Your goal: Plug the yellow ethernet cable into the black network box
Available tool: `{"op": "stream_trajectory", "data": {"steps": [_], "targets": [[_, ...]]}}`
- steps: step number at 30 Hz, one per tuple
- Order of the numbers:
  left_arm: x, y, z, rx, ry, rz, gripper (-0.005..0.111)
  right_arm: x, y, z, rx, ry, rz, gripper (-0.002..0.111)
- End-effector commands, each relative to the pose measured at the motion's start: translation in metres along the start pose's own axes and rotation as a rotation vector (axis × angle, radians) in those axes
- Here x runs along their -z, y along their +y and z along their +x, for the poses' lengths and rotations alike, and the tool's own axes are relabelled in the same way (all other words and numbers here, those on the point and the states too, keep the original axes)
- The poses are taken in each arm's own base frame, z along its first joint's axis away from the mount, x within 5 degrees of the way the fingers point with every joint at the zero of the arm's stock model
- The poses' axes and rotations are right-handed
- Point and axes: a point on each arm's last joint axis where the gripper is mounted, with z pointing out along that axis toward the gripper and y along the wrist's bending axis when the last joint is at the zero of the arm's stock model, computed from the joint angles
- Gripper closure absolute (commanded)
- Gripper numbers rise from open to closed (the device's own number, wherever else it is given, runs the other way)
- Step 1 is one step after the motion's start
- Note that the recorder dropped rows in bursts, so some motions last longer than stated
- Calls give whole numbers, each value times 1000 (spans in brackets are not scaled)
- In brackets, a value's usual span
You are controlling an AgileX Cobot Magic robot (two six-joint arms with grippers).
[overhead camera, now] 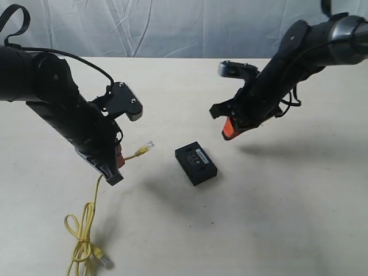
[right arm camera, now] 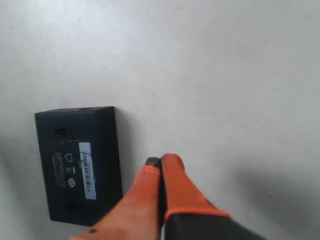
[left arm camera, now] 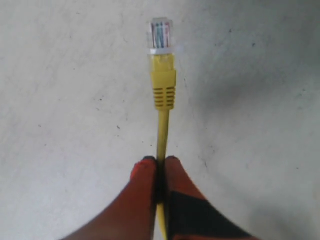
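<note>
My left gripper (left arm camera: 160, 161) is shut on the yellow ethernet cable (left arm camera: 163, 130) a short way behind its clear plug (left arm camera: 161, 34), which sticks out past the fingertips. In the exterior view that plug (overhead camera: 149, 145) hangs just above the table, left of the black network box (overhead camera: 196, 163), with a gap between them. The rest of the cable (overhead camera: 82, 233) trails down to a loop at the front left. My right gripper (overhead camera: 228, 131) hovers above and right of the box, shut and empty. The right wrist view has the box (right arm camera: 79, 164) beside the closed fingertips (right arm camera: 167, 162).
The pale table (overhead camera: 276, 218) carries the box and the cable. The cable's other plug (overhead camera: 105, 260) lies by the front edge. A wrinkled white backdrop (overhead camera: 172, 26) hangs behind the table's far edge.
</note>
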Motion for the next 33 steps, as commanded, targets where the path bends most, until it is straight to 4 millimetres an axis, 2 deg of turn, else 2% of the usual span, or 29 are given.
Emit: {"op": "stream_trajectory", "data": {"steps": [1,4,7,15,28,33], "targets": [[-12,0,3,10,30,31,107,27,-20,1,-63,-45,-97,109],[-30,-5,-5,-33,51,41,107,19,-20,2,-61,-21,-133,109],[-42,-14,-18,-104,59,54,107,1,-13,3,-37,10,-161,109],[-44,-17,-28,-81,63,103,107,-32,-3,3,-32,36,-167,109],[-60,-15,-36,-51,105,181,107,-38,12,1,-13,28,-174,109],[-59,-13,-40,-55,95,174,107,-39,13,1,-9,31,-174,109]]}}
